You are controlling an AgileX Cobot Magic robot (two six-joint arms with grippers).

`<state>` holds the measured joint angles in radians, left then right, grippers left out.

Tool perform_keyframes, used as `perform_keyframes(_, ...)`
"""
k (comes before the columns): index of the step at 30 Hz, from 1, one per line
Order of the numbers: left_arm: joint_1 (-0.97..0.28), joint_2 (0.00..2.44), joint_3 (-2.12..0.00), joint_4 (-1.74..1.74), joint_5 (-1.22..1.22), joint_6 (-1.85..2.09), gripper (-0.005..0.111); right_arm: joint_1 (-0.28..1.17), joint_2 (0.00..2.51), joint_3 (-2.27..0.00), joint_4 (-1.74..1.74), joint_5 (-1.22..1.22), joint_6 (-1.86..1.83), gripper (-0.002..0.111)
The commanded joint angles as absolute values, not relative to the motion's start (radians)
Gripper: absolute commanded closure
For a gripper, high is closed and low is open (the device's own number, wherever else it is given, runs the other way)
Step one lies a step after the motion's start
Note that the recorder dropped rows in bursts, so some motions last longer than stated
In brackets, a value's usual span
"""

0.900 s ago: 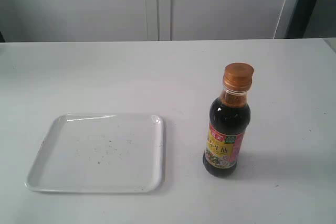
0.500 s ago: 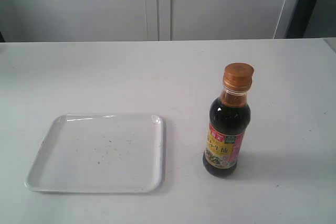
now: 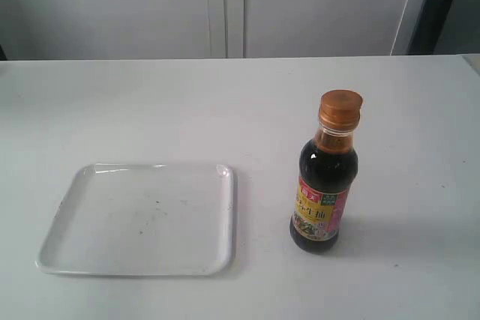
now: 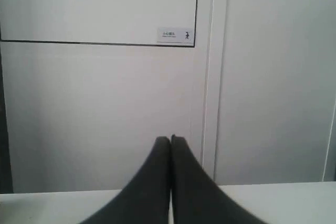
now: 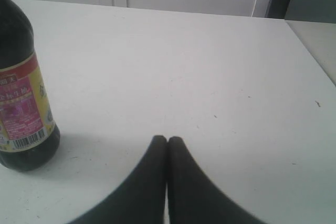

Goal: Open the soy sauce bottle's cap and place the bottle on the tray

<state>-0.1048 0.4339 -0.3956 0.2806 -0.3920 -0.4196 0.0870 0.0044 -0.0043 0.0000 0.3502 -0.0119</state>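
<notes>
The soy sauce bottle [image 3: 324, 185] stands upright on the white table, right of centre, with its yellow-and-pink label facing the camera. Its copper-orange cap [image 3: 340, 107] sits closed on the neck. The white tray [image 3: 56, 222] lies flat to the bottle's left, apart from it, with nothing on it. Neither arm shows in the exterior view. My right gripper [image 5: 167, 139] is shut and empty above the table, with the bottle [image 5: 21, 103] off to one side of it. My left gripper [image 4: 170, 139] is shut and empty, facing a white cabinet wall.
White cabinet doors [image 3: 225, 5] stand behind the table's far edge. The table's right edge [image 5: 310, 56] shows in the right wrist view. Bare tabletop lies between the tray and the bottle and on all sides of them.
</notes>
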Motion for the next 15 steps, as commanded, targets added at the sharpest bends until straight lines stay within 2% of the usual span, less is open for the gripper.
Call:
perform_keyframes(1, -0.104, 0.666, -0.467, 0.563, -0.586, -0.655, 0.107, 0.079, 0.0, 0.0, 0.0, 0.349, -0.009, 0.108)
perform_keyframes(6, -0.114, 0.924, -0.525, 0.685, -0.736, -0.702, 0.107, 0.079, 0.0, 0.0, 0.0, 0.349, -0.009, 0.108)
perform_keyframes(15, -0.3, 1.188, -0.608, 0.712, -0.793, -0.578, 0.107, 0.079, 0.0, 0.0, 0.0, 0.349, -0.009, 0.108)
